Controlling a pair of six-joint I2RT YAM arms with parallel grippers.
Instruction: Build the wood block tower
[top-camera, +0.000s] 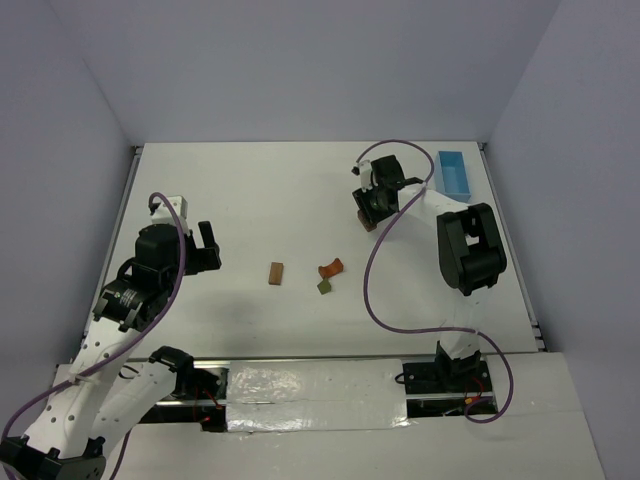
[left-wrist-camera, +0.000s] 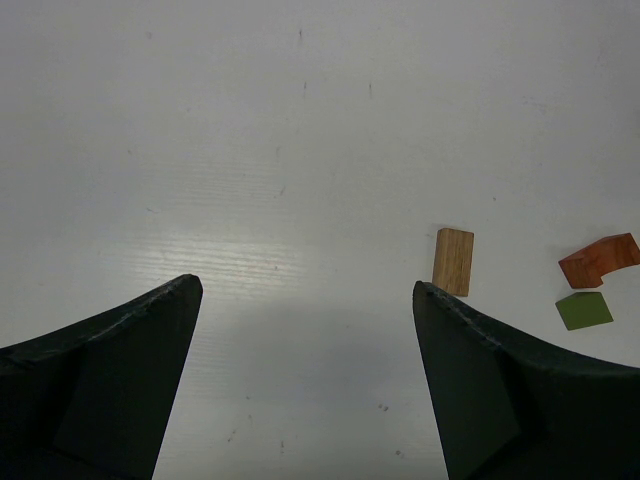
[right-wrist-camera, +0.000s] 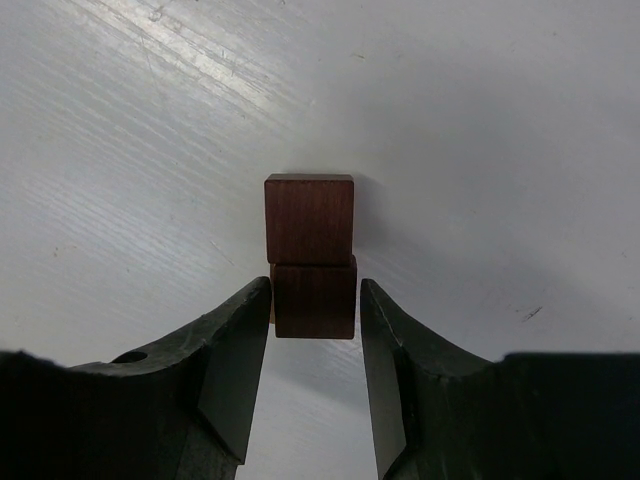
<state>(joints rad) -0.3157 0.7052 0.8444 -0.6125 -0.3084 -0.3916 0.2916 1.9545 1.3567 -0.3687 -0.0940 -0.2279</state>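
**Well, right hand (right-wrist-camera: 315, 282) low over the wood block tower (right-wrist-camera: 311, 220)**

Over a little right of the middle of the tabletop (top-camera: 250, 200), the right hand has its two black fingers (right-wrist-camera: 235, 350) either side of the tower, which amounts to two dark red blocks (right-wrist-camera: 314, 298) pressed against each other. From the wrist view one block shows beyond the other, the nearer one a touch to the right. I cannot tell from here whether they are stacked or lying end to end. The fingers flank the nearer block very closely, standing about a block's width apart. Whether they are actually gripping it or sit a hair off its sides, I cannot tell. From above, the hand covers most of the pair and only a sliver of dark red shows under it.

Just beyond that arm, against the far right edge, sits the light blue tray (top-camera: 455, 172), apart from the blocks.

The other pieces lie loose near the middle of the tabletop — a tan block (top-camera: 276, 273) on its own, then to its right an orange block (top-camera: 331, 268) with an olive green block (top-camera: 325, 287) just in front of it. They are close together, though I cannot tell if they touch.

The left hand (left-wrist-camera: 305, 283) hangs over bare tabletop on the left side, its fingers spread wide with nothing between them. In its own camera the tan block sits just past the tip of its right finger.
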